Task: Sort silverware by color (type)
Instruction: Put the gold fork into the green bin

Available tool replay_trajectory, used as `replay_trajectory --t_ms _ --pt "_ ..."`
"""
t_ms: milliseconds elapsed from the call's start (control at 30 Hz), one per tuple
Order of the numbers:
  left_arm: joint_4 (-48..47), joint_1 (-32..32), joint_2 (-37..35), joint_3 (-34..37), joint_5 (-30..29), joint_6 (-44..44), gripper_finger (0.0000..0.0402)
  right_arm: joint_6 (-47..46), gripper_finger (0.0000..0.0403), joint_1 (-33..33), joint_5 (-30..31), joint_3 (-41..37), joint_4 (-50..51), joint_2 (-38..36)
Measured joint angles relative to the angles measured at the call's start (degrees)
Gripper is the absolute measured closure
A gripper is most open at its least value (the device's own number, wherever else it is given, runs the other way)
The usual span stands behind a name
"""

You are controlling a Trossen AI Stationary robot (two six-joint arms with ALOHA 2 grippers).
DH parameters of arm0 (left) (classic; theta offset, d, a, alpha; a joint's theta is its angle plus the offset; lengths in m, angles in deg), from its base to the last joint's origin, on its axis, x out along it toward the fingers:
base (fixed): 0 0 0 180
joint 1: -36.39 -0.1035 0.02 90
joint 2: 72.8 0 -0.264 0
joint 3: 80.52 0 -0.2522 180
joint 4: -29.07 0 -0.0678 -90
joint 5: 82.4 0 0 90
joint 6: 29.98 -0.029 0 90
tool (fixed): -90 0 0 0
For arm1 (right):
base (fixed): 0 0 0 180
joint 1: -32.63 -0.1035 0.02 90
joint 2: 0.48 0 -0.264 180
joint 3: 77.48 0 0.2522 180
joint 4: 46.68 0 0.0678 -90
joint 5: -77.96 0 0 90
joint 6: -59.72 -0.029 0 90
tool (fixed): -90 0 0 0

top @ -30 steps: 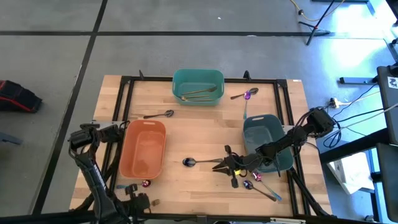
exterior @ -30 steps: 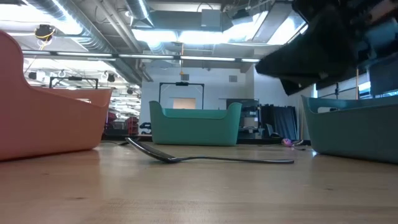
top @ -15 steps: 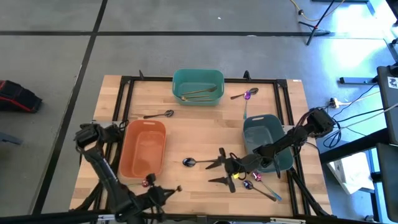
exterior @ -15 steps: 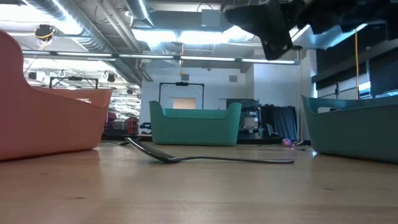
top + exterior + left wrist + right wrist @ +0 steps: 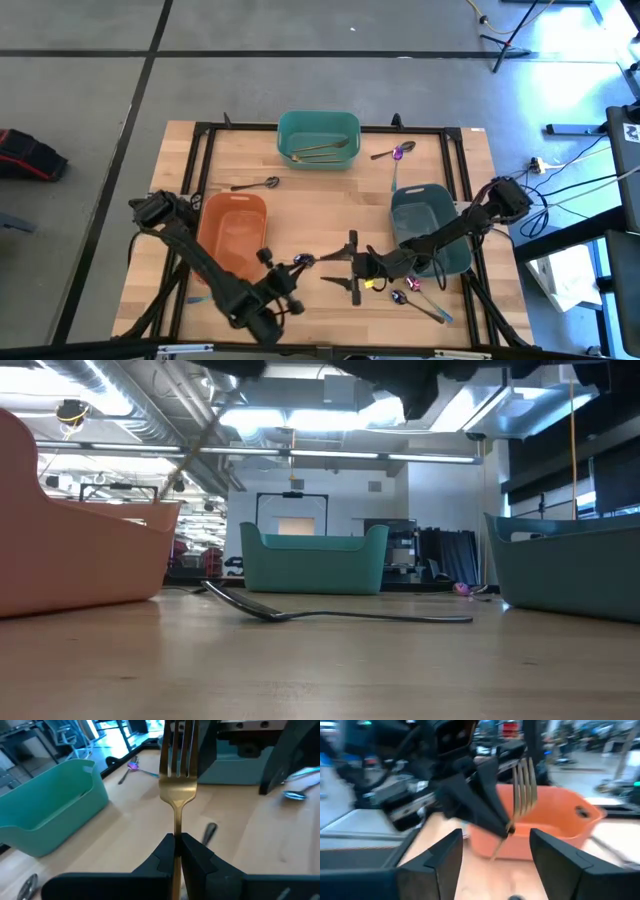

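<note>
While clamped by its handle in my left gripper [image 5: 175, 851], the gold fork [image 5: 178, 775] stands tines-up above the table's [image 5: 330, 215] front middle, beside the orange bin [image 5: 231, 238]. My right gripper [image 5: 345, 268] faces it, fingers spread wide, holding nothing. A dark spoon [image 5: 335, 613] lies on the wood.

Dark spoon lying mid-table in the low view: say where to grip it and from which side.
Grip the spoon mid-handle, from straight above, fingers either side. The handle is thin and straight, flat on the table with bare wood around it; the bowl is wider and rounded.
</note>
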Motion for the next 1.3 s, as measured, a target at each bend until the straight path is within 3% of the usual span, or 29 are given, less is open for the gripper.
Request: replay_trajectory --t_ms 133,367,667,867,1000,1133,1300 --pt "1.3 -1.7 0.0 0.0 0.7 -2.6 0.0387 1.2 0.0202 1.3 3.7 1.4 0.0 0.3" --pt "4.1 -2.4 0.0 0.0 0.7 -6.7 0.0386 1.5 0.0248 3.6 0.1 1.7 -0.4 0.3" --pt "4.4 -2.8 0.0 0.0 0.2 -7.5 0.0386 6.8 0.0393 4.3 -0.8 1.8 -0.4 0.3" --pt "4.2 -4.2 0.0 0.0 3.0 -9.1 0.0384 12.5 0.0396 4.3 1.9 1.8 0.5 0.3" --pt "2.9 -5.5 -1.3 0.0 7.0 -10.6 0.0354 18.3 0.0397 4.7 2.8 1.7 1.0 -0.7" --pt "-2.5 -5.0 -3.8 0.0 10.4 -11.2 0.0310 22.8 0.0400 6.9 4.2 1.8 3.9 -3.9" --pt "-15.1 -2.5 -6.8 0.0 9.9 -7.7 0.0283 25.7 0.0401 12.5 4.2 1.8 12.0 -9.1"
